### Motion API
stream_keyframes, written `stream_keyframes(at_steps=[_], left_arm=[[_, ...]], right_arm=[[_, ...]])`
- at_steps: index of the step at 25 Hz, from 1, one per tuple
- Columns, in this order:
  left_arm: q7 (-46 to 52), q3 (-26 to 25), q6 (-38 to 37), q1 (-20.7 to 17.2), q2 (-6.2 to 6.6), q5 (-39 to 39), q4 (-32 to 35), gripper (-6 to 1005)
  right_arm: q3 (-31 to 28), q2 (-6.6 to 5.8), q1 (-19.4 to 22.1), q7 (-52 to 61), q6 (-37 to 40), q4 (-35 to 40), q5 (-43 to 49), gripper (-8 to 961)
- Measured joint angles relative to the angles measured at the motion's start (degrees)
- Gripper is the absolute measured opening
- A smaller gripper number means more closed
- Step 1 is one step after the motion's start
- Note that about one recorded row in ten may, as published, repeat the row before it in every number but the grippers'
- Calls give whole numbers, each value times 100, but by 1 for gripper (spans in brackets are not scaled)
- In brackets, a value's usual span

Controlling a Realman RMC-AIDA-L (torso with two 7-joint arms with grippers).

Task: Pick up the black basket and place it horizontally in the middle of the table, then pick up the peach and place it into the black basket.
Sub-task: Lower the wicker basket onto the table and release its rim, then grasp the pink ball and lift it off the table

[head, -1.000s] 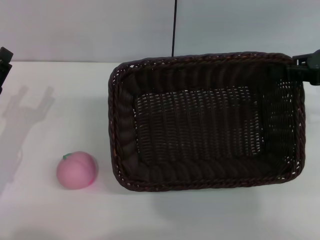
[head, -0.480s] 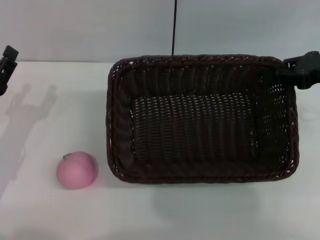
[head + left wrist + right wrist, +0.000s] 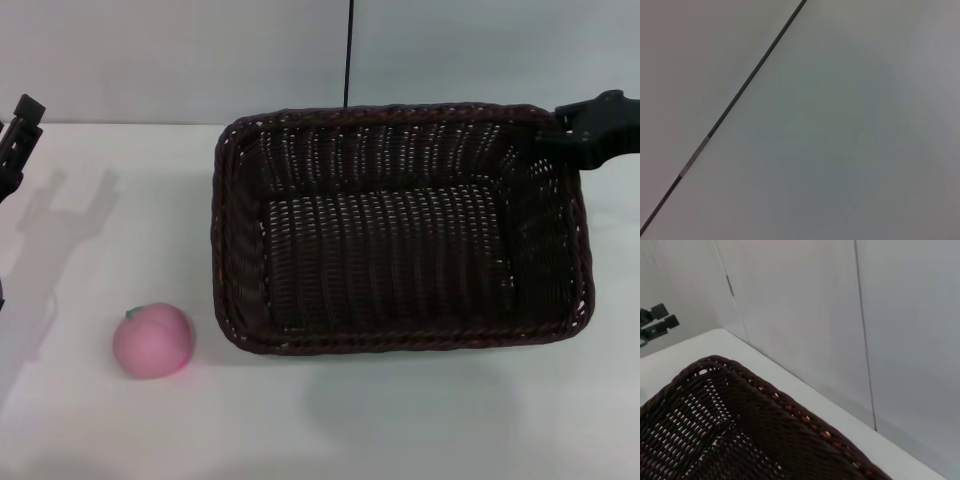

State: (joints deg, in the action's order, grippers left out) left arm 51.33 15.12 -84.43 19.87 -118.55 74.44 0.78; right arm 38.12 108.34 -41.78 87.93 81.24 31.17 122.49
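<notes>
Dark brown-black woven wicker basket (image 3: 400,230), large, rectangular, rounded corners, braided rim, openwork sides, held tilted, long side across, over the broad plain white table (image 3: 420,420), filling centre to right of the head view. Nothing inside it. Its far edge lies near the table's back edge and the grey wall (image 3: 180,55).

Right gripper (image 3: 562,128), black, is at the basket's far right corner, over the rim; looks in contact with the rim there, its fingers clamped on it. Right wrist view shows only the basket's rim corner (image 3: 765,395) close up, the white table beyond it, wall panels, and the other arm's gripper (image 3: 655,325) far off.

Small round pink toy peach (image 3: 153,340), smooth, tiny green leaf on top, rests on the table to the left of the basket's near left corner, close to it but apart, not touching.

Left gripper (image 3: 18,140), black, is at the far left edge of the head view, raised above the table, well apart from the peach and the basket, its shadow (image 3: 60,220) on the white surface. Its fingers are open. Left wrist view shows only grey wall with a dark seam line (image 3: 740,95).
</notes>
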Motion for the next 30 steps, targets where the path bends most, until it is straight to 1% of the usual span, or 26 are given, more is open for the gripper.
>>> stream_keyframes(at_steps=[2,8,14,15,16,17,19,20,21,22,23,25,26,27,28,30], left_arm=[[0,0,1,0,0,0,0,823],[13,0,7,16,-1,0,-10,823],[16,0,7,17,-1,0,-9,823],[15,0,7,18,-1,0,-9,823],[14,1,7,18,-1,0,-9,823],[14,13,1,18,-1,0,-9,823],[21,37,-13,14,1,1,-3,823],[78,137,-90,-16,19,1,48,823],[154,289,-210,-71,36,4,163,823],[154,289,-210,-71,36,4,163,823],[232,445,-327,-125,49,14,306,823],[466,840,-544,-276,81,86,770,823],[645,1098,-673,-381,107,199,1113,823],[807,1301,-767,-481,152,294,1430,823],[911,1450,-883,-571,196,443,1665,823],[957,1601,-1098,-722,286,782,1966,823]], right_arm=[[-2,22,-14,-3,-11,6,0,213],[2,74,-49,-8,-105,-9,33,391],[-66,109,35,-8,-380,-8,-12,450],[-97,125,60,-9,-448,-6,-30,460],[-222,183,152,-51,-620,29,-122,470],[-222,183,152,-51,-620,29,-122,480],[-501,258,333,-256,-789,54,-430,500],[-666,302,452,-408,-837,58,-709,500],[-1050,434,797,-731,-919,60,-1433,500],[-1050,434,797,-731,-919,60,-1433,500],[-1207,510,971,-887,-950,59,-1766,500],[-1462,666,1336,-1249,-992,49,-2583,500],[-1610,829,1718,-1603,-1056,13,-3400,500],[-1675,898,1868,-1696,-1107,-2,-3750,500],[-1675,898,1868,-1696,-1107,-2,-3750,500],[-1876,1014,2181,-1826,-1218,-89,-4427,500]])
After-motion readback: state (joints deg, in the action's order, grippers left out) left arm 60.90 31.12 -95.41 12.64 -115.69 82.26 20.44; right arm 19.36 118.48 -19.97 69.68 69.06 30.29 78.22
